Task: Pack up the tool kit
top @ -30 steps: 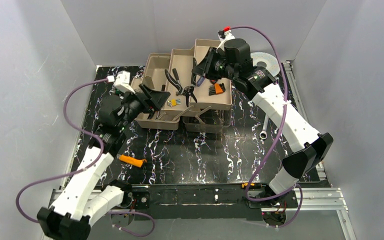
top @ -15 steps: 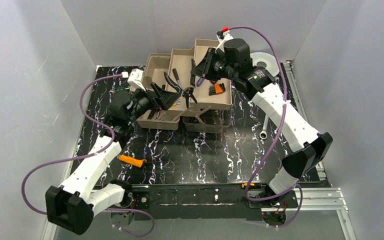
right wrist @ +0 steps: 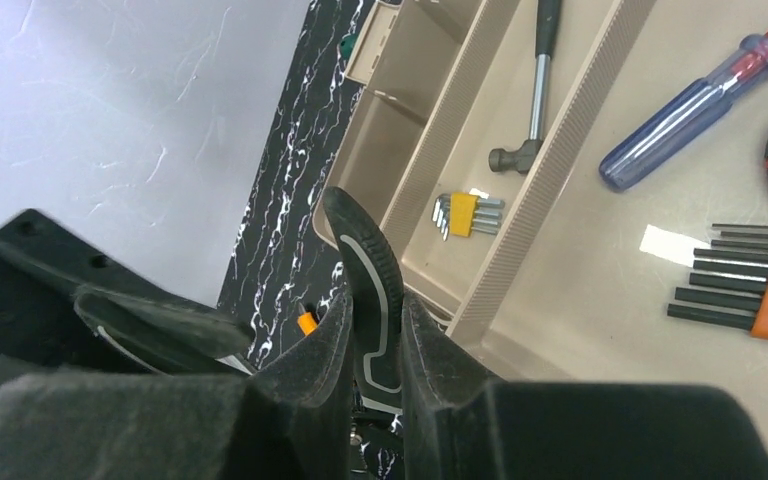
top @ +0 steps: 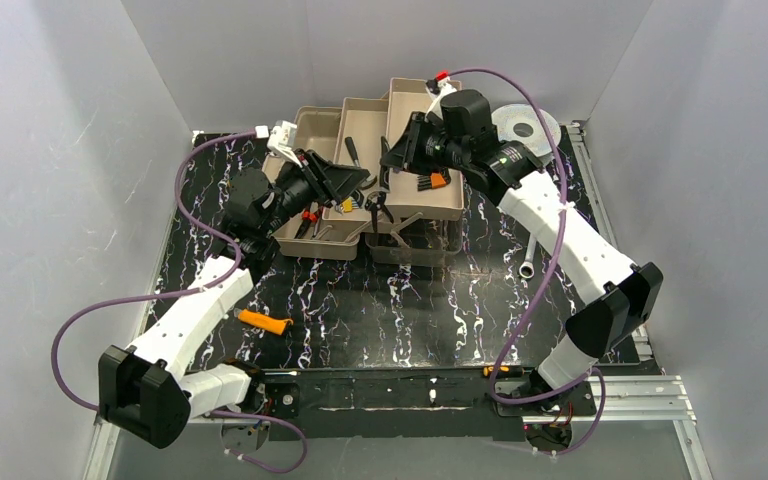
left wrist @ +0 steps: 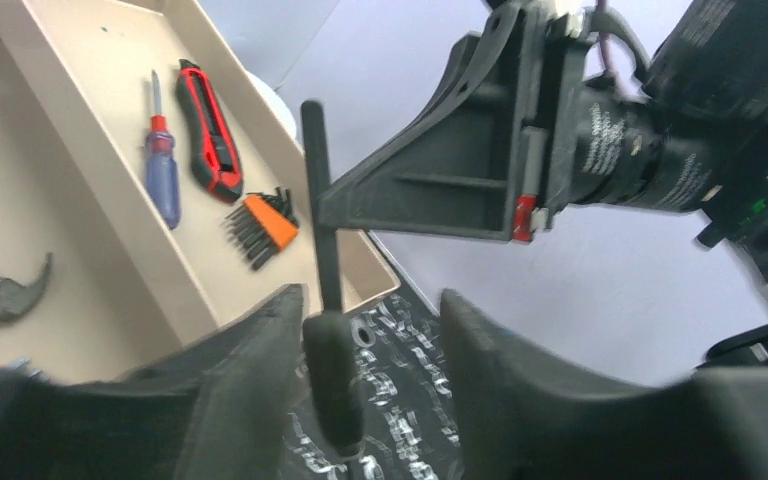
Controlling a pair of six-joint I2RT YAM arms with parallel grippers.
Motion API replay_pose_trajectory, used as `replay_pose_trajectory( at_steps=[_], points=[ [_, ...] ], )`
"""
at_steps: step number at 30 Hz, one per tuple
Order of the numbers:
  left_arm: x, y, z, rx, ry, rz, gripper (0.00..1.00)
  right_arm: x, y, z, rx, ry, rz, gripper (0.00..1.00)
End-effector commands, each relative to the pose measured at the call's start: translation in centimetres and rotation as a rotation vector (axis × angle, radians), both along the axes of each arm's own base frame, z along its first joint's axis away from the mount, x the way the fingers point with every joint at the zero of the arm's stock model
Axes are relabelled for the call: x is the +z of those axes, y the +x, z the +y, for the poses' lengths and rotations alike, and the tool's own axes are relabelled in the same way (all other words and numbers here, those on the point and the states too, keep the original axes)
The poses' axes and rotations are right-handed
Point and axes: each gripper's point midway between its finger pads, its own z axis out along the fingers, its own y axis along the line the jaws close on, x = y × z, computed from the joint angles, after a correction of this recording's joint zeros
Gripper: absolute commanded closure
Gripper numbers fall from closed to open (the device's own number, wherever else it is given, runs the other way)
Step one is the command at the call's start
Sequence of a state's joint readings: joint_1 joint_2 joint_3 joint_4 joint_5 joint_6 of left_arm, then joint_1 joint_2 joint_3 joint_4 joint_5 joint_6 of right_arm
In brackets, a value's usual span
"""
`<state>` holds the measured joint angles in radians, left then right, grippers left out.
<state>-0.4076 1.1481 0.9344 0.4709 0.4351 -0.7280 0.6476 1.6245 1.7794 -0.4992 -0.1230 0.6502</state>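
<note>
The toolbox [top: 442, 202] is set open at the far middle of the table [top: 410, 300], with its trays spread. A black pliers handle [right wrist: 368, 262] is clamped in the right gripper [right wrist: 372, 310] above the trays. The left gripper [left wrist: 370, 300] is held apart around a black shaft [left wrist: 322, 250].

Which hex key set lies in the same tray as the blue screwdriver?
The orange set, beside the screwdriver; the yellow set shares the next tray with the hammer.
</note>
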Motion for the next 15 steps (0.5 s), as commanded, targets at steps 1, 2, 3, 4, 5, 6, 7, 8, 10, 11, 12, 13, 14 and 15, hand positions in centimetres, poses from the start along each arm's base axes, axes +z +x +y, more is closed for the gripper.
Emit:
replay_pose_trajectory(
  at_steps=[1, 2, 3, 4, 5, 6, 7, 8, 10, 11, 12, 13, 14, 15],
  points=[
    [3.7, -0.7, 0.2, -0.003, -0.018, -0.096, 0.85, 4.5, -2.4, -1.0, 0.041, 0.082, -0.102, 0.99],
    [3.8, -0.8, 0.1, -0.01, -0.017, -0.095, 0.96, 4.2, -2.7, -1.3, 0.04, 0.081, -0.099, 0.99],
    [3.8, -0.8, 0.0, -0.018, -0.015, -0.091, 1.0, 3.9, -3.1, -1.5, 0.046, 0.084, -0.098, 0.99],
    [3.8, -0.9, -0.1, -0.03, -0.01, -0.091, 1.0, 3.6, -3.6, -1.8, 0.049, 0.084, -0.095, 0.97],
    [3.7, -1.1, -0.2, -0.036, -0.003, -0.087, 1.0, 3.2, -3.9, -2.2, 0.04, 0.077, -0.093, 0.86],
    [3.5, -1.1, -0.1, -0.033, 0.005, -0.078, 1.0, 2.8, -4.0, -2.7, 0.025, 0.07, -0.094, 0.66],
    [3.0, -1.1, 0.1, -0.021, 0.014, -0.061, 1.0, 2.3, -4.1, -3.4, -0.003, 0.055, -0.099, 0.5],
    [2.4, -1.1, 0.4, -0.003, 0.024, -0.045, 1.0, 1.4, -4.1, -4.2, -0.035, 0.032, -0.094, 0.41],
    [1.1, -1.3, 1.3, 0.043, 0.057, -0.017, 1.0, 0.9, -4.2, -5.9, -0.092, 0.003, -0.11, 0.36],
    [0.5, -1.4, 1.9, 0.068, 0.079, -0.006, 1.0, 0.6, -4.3, -6.8, -0.114, -0.008, -0.114, 0.35],
    [-0.3, -1.6, 2.4, 0.09, 0.104, 0.011, 1.0, 0.5, -4.2, -8.0, -0.161, -0.024, -0.125, 0.35],
    [-1.1, -1.7, 3.0, 0.118, 0.134, 0.035, 1.0, 0.2, -4.2, -9.1, -0.193, -0.04, -0.129, 0.34],
    [-1.9, -1.9, 3.7, 0.145, 0.165, 0.053, 1.0, 0.1, -4.4, -10.3, -0.225, -0.049, -0.139, 0.34],
    [-2.5, -2.1, 4.4, 0.171, 0.191, 0.07, 1.0, -0.2, -4.5, -11.5, -0.26, -0.064, -0.149, 0.34]
  ],
)
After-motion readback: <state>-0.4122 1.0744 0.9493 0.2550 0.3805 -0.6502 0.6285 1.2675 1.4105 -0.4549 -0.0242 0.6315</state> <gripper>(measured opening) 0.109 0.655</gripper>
